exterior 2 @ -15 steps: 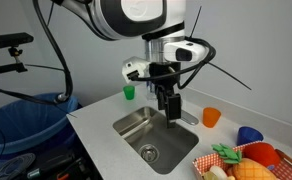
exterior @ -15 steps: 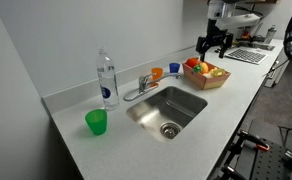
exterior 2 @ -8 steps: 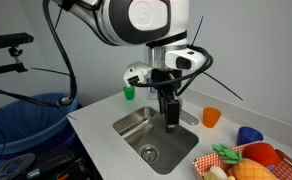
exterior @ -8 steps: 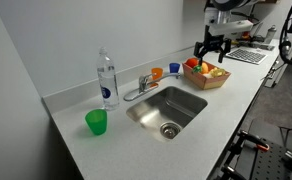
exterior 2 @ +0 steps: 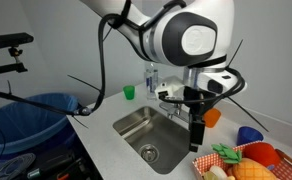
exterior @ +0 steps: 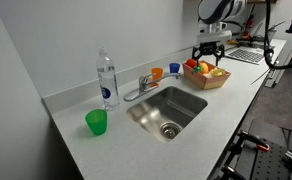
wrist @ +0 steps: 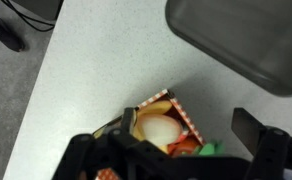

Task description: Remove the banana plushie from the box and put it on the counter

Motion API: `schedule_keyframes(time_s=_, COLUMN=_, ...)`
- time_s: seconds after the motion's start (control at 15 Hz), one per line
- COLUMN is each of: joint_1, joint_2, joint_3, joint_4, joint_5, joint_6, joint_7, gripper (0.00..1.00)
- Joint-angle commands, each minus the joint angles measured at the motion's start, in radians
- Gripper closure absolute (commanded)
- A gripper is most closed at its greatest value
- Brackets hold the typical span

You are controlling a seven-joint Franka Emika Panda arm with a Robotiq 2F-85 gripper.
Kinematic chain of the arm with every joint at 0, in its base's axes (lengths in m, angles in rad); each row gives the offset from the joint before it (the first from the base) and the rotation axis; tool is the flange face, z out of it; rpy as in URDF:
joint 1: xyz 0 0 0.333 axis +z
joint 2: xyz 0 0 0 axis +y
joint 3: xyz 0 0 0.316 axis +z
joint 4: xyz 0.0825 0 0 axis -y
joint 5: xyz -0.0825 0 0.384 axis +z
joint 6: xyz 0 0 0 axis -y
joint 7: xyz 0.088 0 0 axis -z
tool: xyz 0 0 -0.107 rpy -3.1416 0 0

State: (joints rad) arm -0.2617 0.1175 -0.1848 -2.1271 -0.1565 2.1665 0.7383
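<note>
The brown box [exterior: 208,78] stands on the pale counter [exterior: 106,145] beside the sink, full of toy fruit. In the wrist view the box [wrist: 184,113] lies below me. A yellow banana plushie [wrist: 154,108] curls along its inner edge around a pale round toy. My gripper [exterior: 209,53] hangs above the box, open and empty. In an exterior view it [exterior 2: 196,138] hangs between the sink and the box [exterior 2: 208,158]. The wrist view shows its jaws [wrist: 171,150] spread wide over the box.
A steel sink [exterior: 168,108] with a tap is set in the counter. A water bottle [exterior: 107,80] and a green cup [exterior: 96,122] stand beyond it. An orange cup [exterior: 157,73] and a blue cup [exterior: 173,69] sit by the wall. A laptop [exterior: 248,56] lies behind the box.
The arm has come down near the box and now hangs above it. The gripper stays open and empty. The objects have not moved.
</note>
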Motion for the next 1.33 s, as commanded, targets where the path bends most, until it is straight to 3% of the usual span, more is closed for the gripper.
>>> schedule_keyframes(time_s=0.0, joint_1=0.008, joint_2=0.145, joint_3=-0.060, joint_4=0.162, joint_5=-0.002, joint_6=-0.011, joint_7=0.039, gripper=0.00)
schedule_keyframes(time_s=0.4, joint_1=0.014, joint_2=0.281, joint_3=-0.136, joint_4=0.278, joint_5=0.015, joint_6=0.019, joint_7=0.155, gripper=0.00)
schedule_keyframes(time_s=0.73, joint_1=0.020, joint_2=0.339, joint_3=-0.148, joint_4=0.301, joint_5=0.048, joint_6=0.005, joint_7=0.283, gripper=0.00)
schedule_keyframes(time_s=1.27, joint_1=0.019, joint_2=0.278, joint_3=-0.144, joint_4=0.291, joint_5=0.062, joint_6=-0.092, joint_7=0.304, gripper=0.00)
